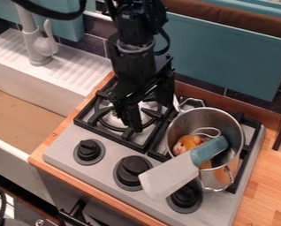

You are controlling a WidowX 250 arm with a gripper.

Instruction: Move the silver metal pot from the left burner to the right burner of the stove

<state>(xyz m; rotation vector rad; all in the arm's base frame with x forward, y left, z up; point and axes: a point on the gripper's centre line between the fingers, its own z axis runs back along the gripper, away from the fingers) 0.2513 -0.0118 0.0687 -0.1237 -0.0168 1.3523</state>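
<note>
The metal pot (230, 128) sits on the right of the stove (66, 152). A utensil (172, 174) with a teal handle and white blade lies across its near-left rim, partly hiding an orange object (189, 142) inside, too covered to identify. Left of the pot, the gripper (152, 118) hangs above the far-left burner (110, 120), its fingers spread. The sink (24, 108) at left is cut off.

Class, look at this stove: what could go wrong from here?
The utensil leans over the pot's rim with its white end outside, so a knock might tip it out.

That end juts out near the knobs, so it might strike one if it fell.

The gripper hangs beside the pot and could bump it.
</note>
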